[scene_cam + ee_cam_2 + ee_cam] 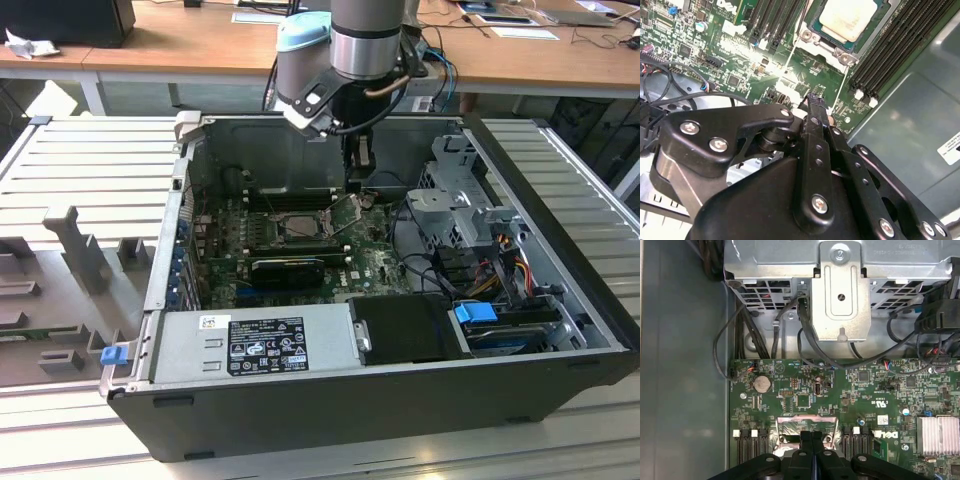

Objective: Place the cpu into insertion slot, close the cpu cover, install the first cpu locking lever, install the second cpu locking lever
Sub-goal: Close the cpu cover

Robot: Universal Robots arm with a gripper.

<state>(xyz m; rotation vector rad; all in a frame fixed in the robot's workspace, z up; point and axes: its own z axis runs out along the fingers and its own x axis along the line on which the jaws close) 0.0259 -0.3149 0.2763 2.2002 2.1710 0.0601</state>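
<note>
One cpu [847,17] lies slotted beyond the closed jaws

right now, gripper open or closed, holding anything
gripper: closed, nothing visibly held, poised over the motherboard

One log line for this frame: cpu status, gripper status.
cpu: seated in insertion slot | gripper: shut, tips beside the slot, nothing visibly held

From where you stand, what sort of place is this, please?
Probably a robotics lab or workshop: an opened computer case lies on a slatted metal table, a robot arm reaches into it, and wooden desks stand behind.
</note>
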